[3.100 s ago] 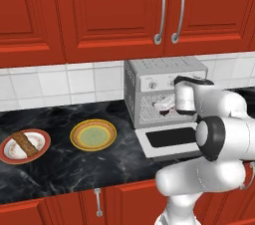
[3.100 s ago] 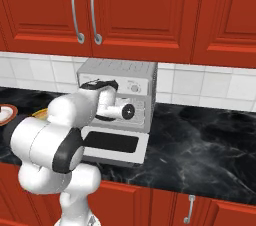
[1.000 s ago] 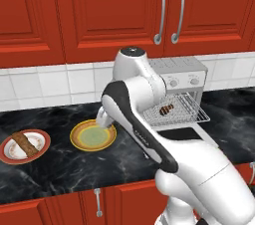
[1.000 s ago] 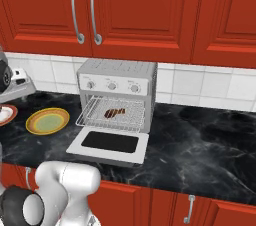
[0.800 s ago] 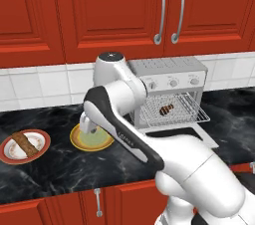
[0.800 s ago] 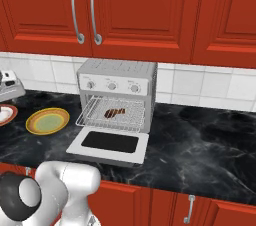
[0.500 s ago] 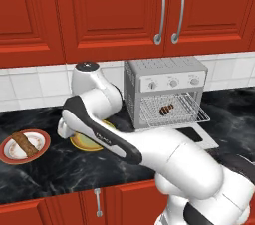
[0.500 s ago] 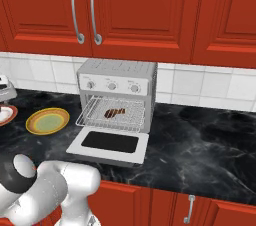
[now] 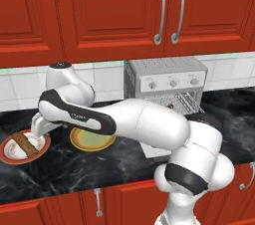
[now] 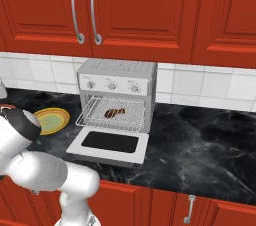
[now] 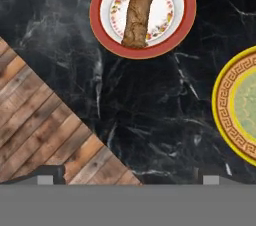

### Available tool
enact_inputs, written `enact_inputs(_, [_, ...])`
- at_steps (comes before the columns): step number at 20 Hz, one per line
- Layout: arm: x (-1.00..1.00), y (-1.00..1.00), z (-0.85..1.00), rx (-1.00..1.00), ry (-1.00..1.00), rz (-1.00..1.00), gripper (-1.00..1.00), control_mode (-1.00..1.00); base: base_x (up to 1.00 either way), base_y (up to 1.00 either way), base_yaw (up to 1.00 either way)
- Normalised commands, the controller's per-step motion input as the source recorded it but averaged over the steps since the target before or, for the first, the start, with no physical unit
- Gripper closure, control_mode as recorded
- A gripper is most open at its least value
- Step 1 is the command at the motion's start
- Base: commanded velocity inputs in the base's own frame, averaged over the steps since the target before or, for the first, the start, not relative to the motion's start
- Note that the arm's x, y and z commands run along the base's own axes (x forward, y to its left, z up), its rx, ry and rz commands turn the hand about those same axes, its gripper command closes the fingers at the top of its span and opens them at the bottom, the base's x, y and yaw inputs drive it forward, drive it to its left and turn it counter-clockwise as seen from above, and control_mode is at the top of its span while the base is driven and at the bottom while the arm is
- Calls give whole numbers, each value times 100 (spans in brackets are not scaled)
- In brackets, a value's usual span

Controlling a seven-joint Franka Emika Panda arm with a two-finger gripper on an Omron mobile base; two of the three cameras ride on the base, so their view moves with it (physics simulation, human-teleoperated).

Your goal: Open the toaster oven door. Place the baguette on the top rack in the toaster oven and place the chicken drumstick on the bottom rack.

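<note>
Arm reach has swung far across the counter since half a second ago: in the left base view the white links now stretch from the base at lower right toward the counter's left end, ending beside the red-rimmed plate (image 9: pixel 15 155), where earlier the hand was over the yellow plate. The gripper (image 11: pixel 127 179) itself is hard to make out there; in the hand view its two dark tips sit far apart at the bottom corners with nothing between them, so the jaws stand wide and empty over the counter's front edge.

One baguette (image 11: pixel 139 7) lies on the red-rimmed plate, its far end cut off by the top edge of the hand view. One yellow plate (image 9: pixel 92 139) sits just beside it toward the oven, partly covered by the arm in the left base view and cut by the right edge in the hand view.

One toaster oven stands at the back edge of the counter (image 10: pixel 200 140), its three knobs visible. The toaster oven door (image 10: pixel 109 146) lies folded down flat on the counter. One chicken drumstick (image 10: pixel 115 113) rests on a wire rack (image 10: pixel 112 115) pulled partly forward; which rack level it is cannot be told. A strip of wooden floor (image 11: pixel 35 130) shows past the counter's front edge.
</note>
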Motion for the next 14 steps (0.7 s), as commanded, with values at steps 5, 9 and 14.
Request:
enact_inputs(5, [12, 60, -73, 0, -7, 0, -100, -100, 0, 0, 0])
enact_inputs(9, [13, 31, -44, 0, -4, -3, -100, -100, 0, 0, 0])
enact_inputs(14, [42, 12, -43, 0, 5, -9, -100, -100, 0, 0, 0])
